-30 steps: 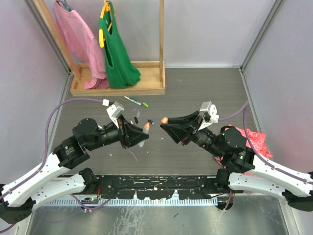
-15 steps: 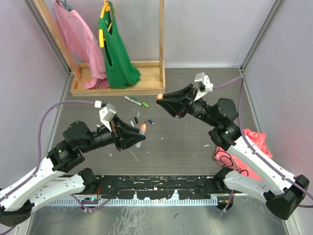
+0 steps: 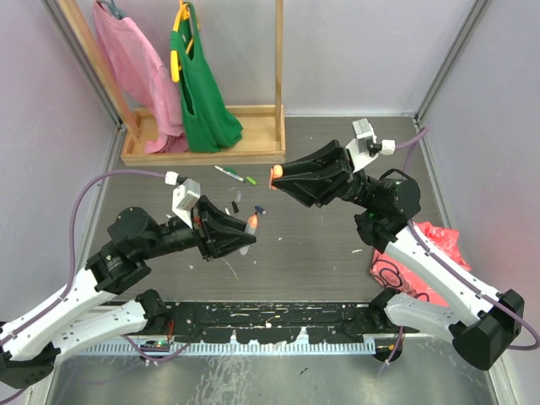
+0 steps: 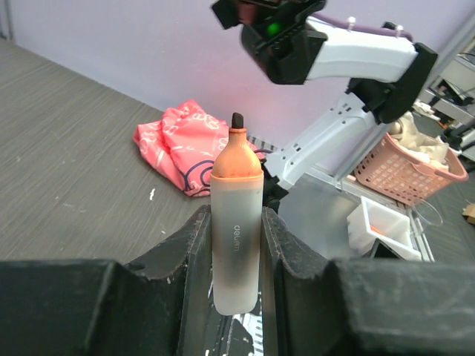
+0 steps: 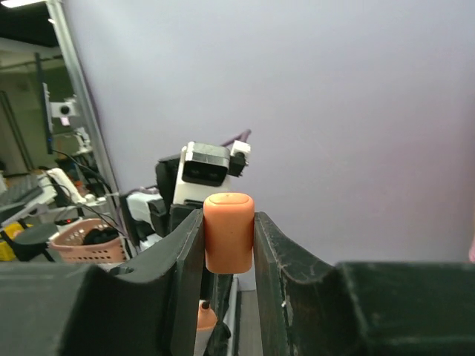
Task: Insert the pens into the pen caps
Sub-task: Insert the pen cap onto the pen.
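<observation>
Clamping the orange pen (image 4: 236,167) tip-up, the left gripper (image 4: 236,219) faces the right gripper (image 5: 228,219), whose jaws clamp the orange cap (image 5: 228,248), ready for joining.

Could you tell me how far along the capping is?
Nothing clearly looks capped yet. In hand: the left hand grips an orange pen, tip bare; the right hand holds the orange cap, apart from it. Left: joining them, plus the green pen and loose caps.

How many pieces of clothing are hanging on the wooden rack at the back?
2. A pink garment hangs at the left end of the wooden rack; a green garment hangs just right of it on a yellow hanger. Another could be hidden behind them.
</observation>
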{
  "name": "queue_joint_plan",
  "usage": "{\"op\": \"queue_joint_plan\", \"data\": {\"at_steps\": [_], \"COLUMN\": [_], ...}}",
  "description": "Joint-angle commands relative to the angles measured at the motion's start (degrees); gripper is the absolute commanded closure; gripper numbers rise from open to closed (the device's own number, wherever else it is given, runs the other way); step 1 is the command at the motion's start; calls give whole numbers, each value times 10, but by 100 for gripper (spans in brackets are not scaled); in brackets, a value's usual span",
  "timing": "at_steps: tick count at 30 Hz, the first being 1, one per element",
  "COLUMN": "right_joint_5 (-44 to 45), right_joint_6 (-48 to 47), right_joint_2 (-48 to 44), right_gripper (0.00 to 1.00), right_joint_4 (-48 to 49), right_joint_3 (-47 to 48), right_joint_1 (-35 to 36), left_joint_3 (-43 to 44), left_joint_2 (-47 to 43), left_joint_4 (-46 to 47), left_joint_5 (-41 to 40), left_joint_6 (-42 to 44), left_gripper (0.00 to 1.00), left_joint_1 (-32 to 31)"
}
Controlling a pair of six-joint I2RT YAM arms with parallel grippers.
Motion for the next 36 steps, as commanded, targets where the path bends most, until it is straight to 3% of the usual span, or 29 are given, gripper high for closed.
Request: {"op": "queue_joint_plan", "data": {"at_steps": [1,6,18,36], "right_joint_5": [-26,-27,-46,-30], "right_joint_6": [114,157,120,131], "right_joint_2": [22,28,2,31], "right_gripper": [100,100,100,100], "right_joint_4": [155,186,109,143], "right_joint_3": [28,28,23,26], "right_joint_1": [-2,-2,-1,34], "left_joint_3": [26,48,91,90], "left_joint_2": [13,28,66,86], "left_joint_4": [80,83,88,113], "left_joint_5": [61,70,87,81], "left_joint_6": [15,41,60,51], "left_gripper": [100,100,100,100], "left_joint_1": [2,2,2,2]}}
